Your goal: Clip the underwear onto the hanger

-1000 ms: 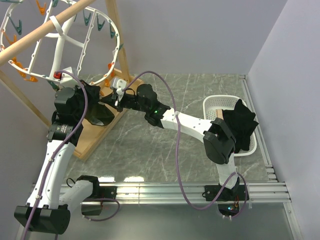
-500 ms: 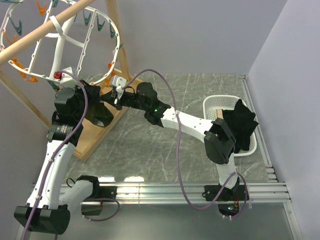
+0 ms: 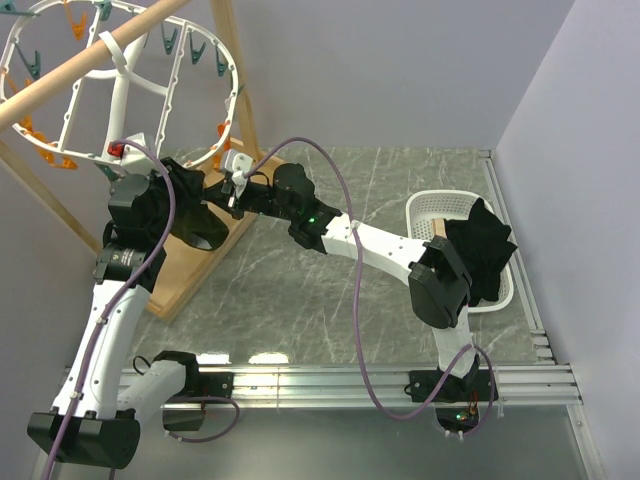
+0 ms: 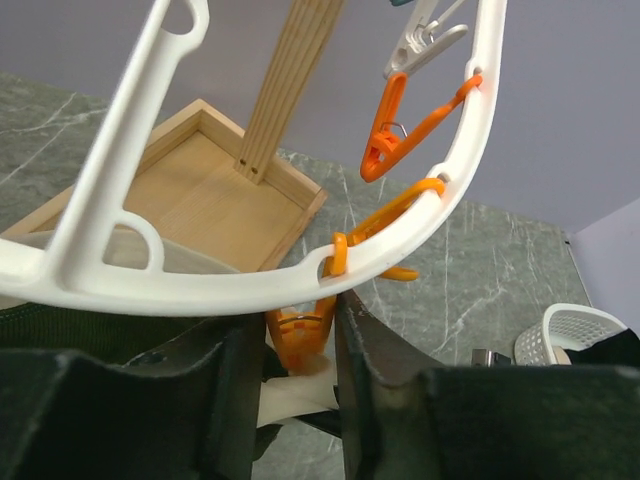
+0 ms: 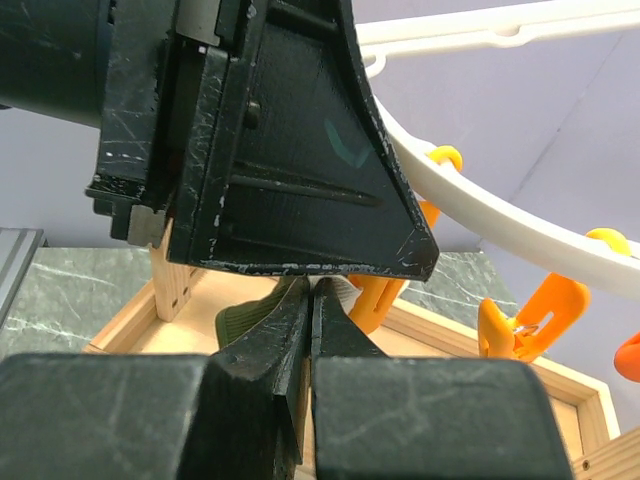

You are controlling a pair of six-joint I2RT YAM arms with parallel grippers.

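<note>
While the hanger [image 4: 200,297] hung on the wooden pole [image 3: 90,60] at the far left of the table, both arms reached to the lower part of its white rim. The left gripper [image 4: 296,345] stood just under the rim with its fingers apart, one on each side of an orange clothespin [image 4: 300,328]; whether they pressed on it, I could not tell. The right gripper [image 5: 310,300] had its fingers closed together, and the olive edge of the underwear [image 5: 248,322] was pinched at their tips. This was just below the left gripper, beside the orange clothespin and above the wooden tray [image 4: 215,195]. Well apart, at the right side, a black garment [image 3: 480,250] lay in a white basket [image 3: 428,210].
</note>
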